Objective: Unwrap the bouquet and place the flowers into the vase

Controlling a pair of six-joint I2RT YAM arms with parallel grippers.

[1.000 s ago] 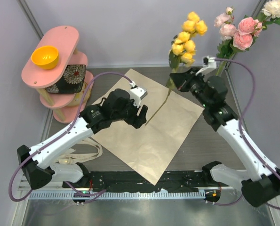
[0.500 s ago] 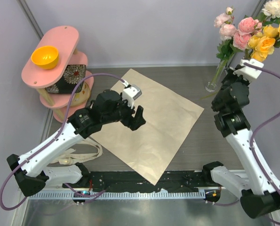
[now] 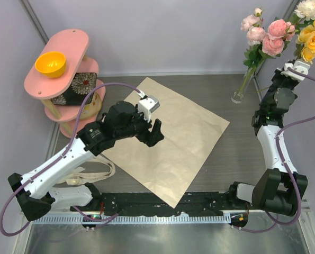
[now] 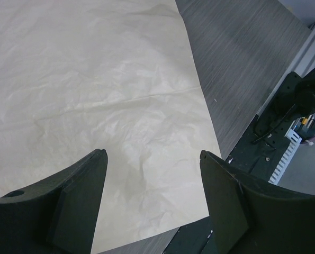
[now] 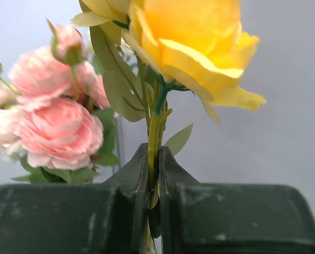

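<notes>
Several yellow flowers, stems between right gripper fingers.

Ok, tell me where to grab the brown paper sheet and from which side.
Pinch the paper sheet at its near corner, coming in low from the near edge. It lies flat on the table, so its middle offers nothing to pinch; that corner seems to overlap the black rail.

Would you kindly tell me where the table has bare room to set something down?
Bare table lies between the right corner of the paper sheet and the right arm, in front of the vase. A narrower strip runs behind that sheet. Crowded: the left, with pink shelf, ribbon and left arm; the far-right corner, with flowers.
</notes>
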